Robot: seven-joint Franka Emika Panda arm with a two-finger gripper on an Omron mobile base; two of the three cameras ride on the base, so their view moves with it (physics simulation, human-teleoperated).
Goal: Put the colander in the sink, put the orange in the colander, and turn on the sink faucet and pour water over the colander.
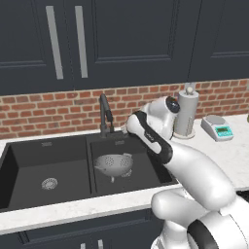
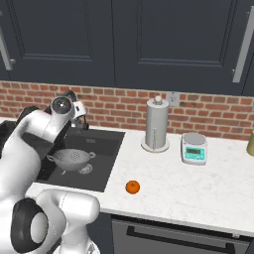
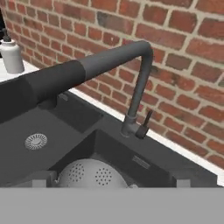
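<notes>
Sink (image 1: 29, 160), black, double basin, drain (image 1: 49, 183) in the left basin. Colander (image 1: 113, 164) sits upright on its feet in the right basin; in the right base view the colander (image 2: 72, 159) is at about 9 o'clock of the frame centre. Faucet (image 1: 105, 115) stands on the back rim between the basins, at 12 o'clock from the colander, no water seen. Hand view: faucet (image 3: 139, 87) centre, spout reaching toward 9 o'clock, lever (image 3: 146, 124) low on its base, white soap bottle (image 3: 10, 55) at 10 o'clock, colander (image 3: 92, 174) at 6 o'clock. Gripper fingers hidden behind the wrist in both base views; jaws released, wide apart, grasping nothing, hand above the right basin near the faucet. Orange (image 2: 132, 187) lies on the white counter (image 2: 198, 188) just right of the sink, at 3 o'clock from the colander, well apart from the gripper. Paper towel roll (image 2: 157, 124) at the wall, at 1 o'clock from the orange. Scale (image 2: 194, 148) just right of the roll.
</notes>
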